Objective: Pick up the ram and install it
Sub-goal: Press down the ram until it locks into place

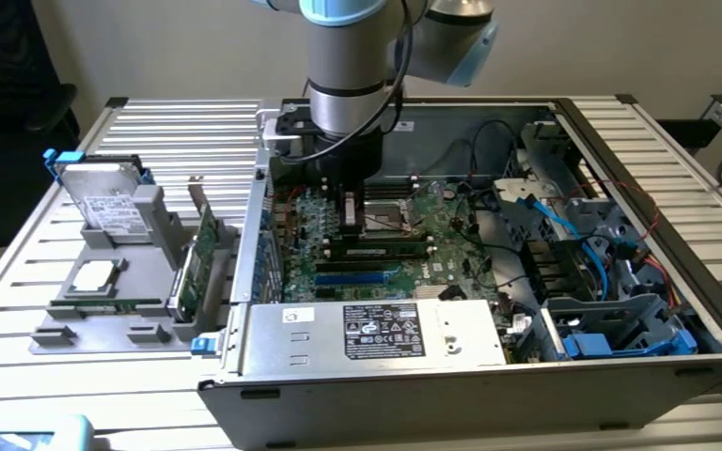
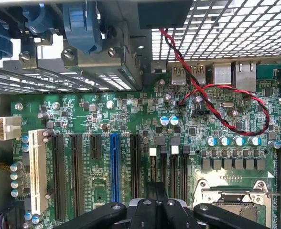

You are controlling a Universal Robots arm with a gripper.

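Green ram [image 1: 380,251] inside metal case [image 1: 462,381]

arm [image 1: 349,56] cropped above, jaws' state hidden

Matt grey metal computer case [image 1: 462,395]

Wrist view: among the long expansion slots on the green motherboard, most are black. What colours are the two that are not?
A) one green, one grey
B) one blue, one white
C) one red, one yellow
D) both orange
B: in the row of black slots on the motherboard, one slot is blue and the one at the end of the row, beside a line of small capacitors, is white.
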